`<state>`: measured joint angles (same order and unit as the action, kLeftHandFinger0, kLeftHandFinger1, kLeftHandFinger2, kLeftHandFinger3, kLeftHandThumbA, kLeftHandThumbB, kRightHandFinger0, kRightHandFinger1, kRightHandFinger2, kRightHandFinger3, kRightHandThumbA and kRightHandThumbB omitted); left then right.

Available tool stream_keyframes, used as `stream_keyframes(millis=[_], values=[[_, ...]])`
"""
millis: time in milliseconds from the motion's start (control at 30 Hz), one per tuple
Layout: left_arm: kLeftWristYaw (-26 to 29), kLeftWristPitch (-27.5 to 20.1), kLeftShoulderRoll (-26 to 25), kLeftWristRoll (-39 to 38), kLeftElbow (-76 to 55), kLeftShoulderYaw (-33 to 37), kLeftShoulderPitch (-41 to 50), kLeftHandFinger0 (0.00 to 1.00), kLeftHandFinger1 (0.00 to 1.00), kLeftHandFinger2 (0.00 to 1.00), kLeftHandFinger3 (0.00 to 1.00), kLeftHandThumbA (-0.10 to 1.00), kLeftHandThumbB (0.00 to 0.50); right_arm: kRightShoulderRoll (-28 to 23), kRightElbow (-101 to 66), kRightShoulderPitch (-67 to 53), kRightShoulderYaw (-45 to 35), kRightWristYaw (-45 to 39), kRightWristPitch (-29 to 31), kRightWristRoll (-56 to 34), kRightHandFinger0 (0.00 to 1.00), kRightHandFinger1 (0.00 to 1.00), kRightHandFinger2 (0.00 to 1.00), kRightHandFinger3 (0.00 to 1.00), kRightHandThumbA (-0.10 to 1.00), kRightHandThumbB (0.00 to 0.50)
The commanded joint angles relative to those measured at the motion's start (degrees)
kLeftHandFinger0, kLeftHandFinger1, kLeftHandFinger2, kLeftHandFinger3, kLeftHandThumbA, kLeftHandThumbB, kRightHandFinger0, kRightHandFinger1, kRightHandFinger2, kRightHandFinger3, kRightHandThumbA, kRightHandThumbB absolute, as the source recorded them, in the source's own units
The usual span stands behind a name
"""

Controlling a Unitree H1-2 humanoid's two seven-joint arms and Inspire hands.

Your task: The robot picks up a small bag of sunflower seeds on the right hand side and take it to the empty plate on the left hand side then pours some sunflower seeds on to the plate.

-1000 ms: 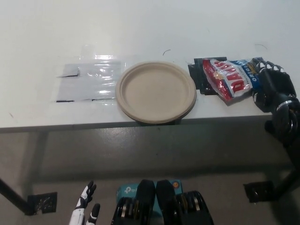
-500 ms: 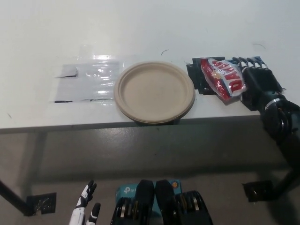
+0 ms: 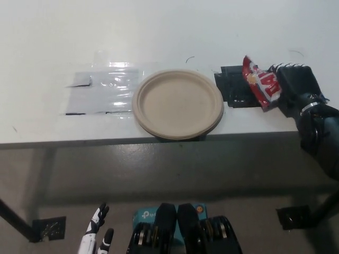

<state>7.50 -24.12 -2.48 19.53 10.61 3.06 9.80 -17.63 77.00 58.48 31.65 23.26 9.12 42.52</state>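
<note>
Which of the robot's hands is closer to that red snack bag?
The right. The black right hand is closed around the red bag at the table's right end. The white left hand hangs low at the lower left, below the table edge, far from the bag.

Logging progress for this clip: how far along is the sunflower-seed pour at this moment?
Early stage. Done: the black right hand has closed on the red sunflower seed bag at the table's right side. In hand: the bag looks gripped, tilted on its edge above the black patch. Left: carrying it over to the paper plate, which holds no seeds yet, and pouring. The white left hand rests low, fingers apart.
</note>
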Motion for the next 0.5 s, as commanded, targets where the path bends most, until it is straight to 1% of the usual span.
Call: stream_keyframes(millis=[0,33,67,100,133,200,233,267,300,333,367,400,433,467], values=[[1.47,-2.25,-0.46,0.18,-0.71,-0.20,-0.84,1.00,1.00,1.00,1.00,1.00,0.140,-0.93,3.16,-1.04,0.02,0.12,0.50,-1.23,0.00,0.23,0.70,0.68,-0.10,0.258],[1.41,-2.30,-0.46,-0.02,-0.81,-0.24,-0.75,1.00,1.00,0.99,1.00,1.00,0.136,-1.16,3.32,-1.48,0.10,0.57,0.67,-1.17,0.00,0.23,0.71,0.73,-0.10,0.233],[1.40,-2.39,-0.45,-0.14,-0.82,-0.26,-0.70,1.00,1.00,0.98,1.00,1.00,0.144,-1.22,3.38,-1.62,0.03,0.58,0.67,-1.27,0.00,0.25,0.71,0.73,-0.10,0.238],[1.33,-2.69,-0.49,-0.47,-0.76,-0.26,-0.62,1.00,1.00,0.98,1.00,1.00,0.133,-1.42,3.46,-1.94,-0.08,0.64,0.66,-1.41,0.00,0.24,0.69,0.75,-0.10,0.223],[1.36,-2.79,-0.47,-0.57,-0.68,-0.23,-0.59,1.00,1.00,0.98,1.00,1.00,0.133,-1.47,3.51,-1.97,-0.02,0.72,0.69,-1.37,0.00,0.23,0.68,0.74,-0.10,0.219],[1.36,-2.79,-0.47,-0.62,-0.47,-0.26,-0.62,1.00,1.00,0.97,1.00,1.00,0.133,-1.67,3.57,-2.24,-0.49,1.12,1.30,-1.92,0.00,0.14,0.56,0.67,-0.10,0.207],[1.44,-2.80,-0.48,-0.55,-0.40,-0.21,-0.67,1.00,1.00,0.96,1.00,1.00,0.135,-1.80,3.51,-2.41,-0.70,1.74,1.96,-2.16,0.00,0.12,0.52,0.66,-0.10,0.205],[1.44,-2.80,-0.56,-0.63,-0.29,-0.14,-0.77,1.00,1.00,0.94,1.00,1.00,0.136,-1.90,3.37,-2.51,-1.04,2.57,2.70,-2.54,0.00,0.07,0.45,0.65,-0.10,0.193],[1.37,-2.80,-0.50,-0.80,0.02,-0.25,-0.90,1.00,1.00,0.93,1.00,1.00,0.147,-1.94,3.25,-2.54,-1.14,3.25,2.86,-2.64,0.00,0.06,0.42,0.65,-0.10,0.188],[1.37,-2.80,-0.51,-0.76,0.07,-0.27,-0.96,1.00,1.00,0.91,1.00,1.00,0.147,-1.95,3.16,-2.54,-1.38,3.66,3.29,-2.91,0.00,0.01,0.43,0.67,-0.10,0.171],[1.47,-2.80,-0.54,-0.78,0.04,-0.18,-0.95,1.00,1.00,0.91,1.00,1.00,0.140,-1.95,2.97,-2.57,-1.55,4.37,4.09,-3.10,0.00,0.00,0.47,0.69,-0.10,0.173],[1.52,-2.80,-0.55,-0.80,0.03,-0.14,-0.95,1.00,1.00,0.91,1.00,1.00,0.140,-1.94,2.92,-2.58,-1.59,4.63,4.36,-3.12,0.00,0.03,0.60,0.75,-0.10,0.175],[1.61,-2.80,-0.65,-0.81,0.08,-0.10,-1.11,1.00,1.00,0.91,1.00,1.00,0.131,-1.84,2.62,-2.25,-1.44,5.10,4.77,-2.88,0.00,0.04,0.67,0.77,-0.10,0.160],[1.69,-2.80,-0.65,-0.81,0.10,-0.07,-1.18,1.00,1.00,0.90,1.00,1.00,0.134,-1.68,2.16,-1.76,-0.95,5.25,5.05,-2.28,0.00,0.12,0.80,0.83,-0.10,0.141]])
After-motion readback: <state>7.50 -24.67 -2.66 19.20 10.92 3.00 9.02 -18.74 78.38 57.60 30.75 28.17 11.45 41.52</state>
